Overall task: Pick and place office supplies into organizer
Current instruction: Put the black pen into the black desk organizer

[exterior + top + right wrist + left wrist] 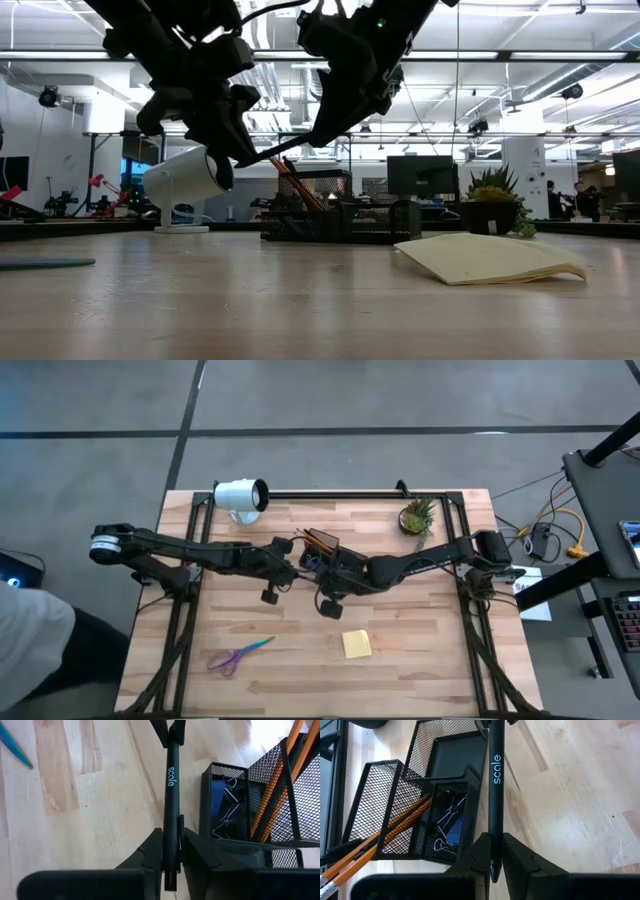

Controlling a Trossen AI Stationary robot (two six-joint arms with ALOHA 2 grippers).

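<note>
Pen [495, 795], black and with the word "scale" on its side, was held in the air between the two arms, just beside the organizer [422, 805] and above the wooden table [420, 660]. The left gripper [493, 851] was closed on one end of the pen, with its fingers [520, 857] pressed against the barrel. The right gripper [171, 851] was clamped on the other end of the same pen, as the right wrist view showed. In the high view both grippers met near the middle of the table, close to the organizer [322, 547].

The organizer was a black mesh tray. Its taller section held orange pencils [395, 827] that leaned out at an angle, and a small compartment next to it held metal clips [447, 827] over something blue.

Nearer the front edge of the table, well apart from the organizer, lay the yellow sticky pad [357, 644] and, to its left, the scissors [238, 655] with purple handles. At the back of the table stood a white lamp [241, 497] and a small green plant [417, 517].
</note>
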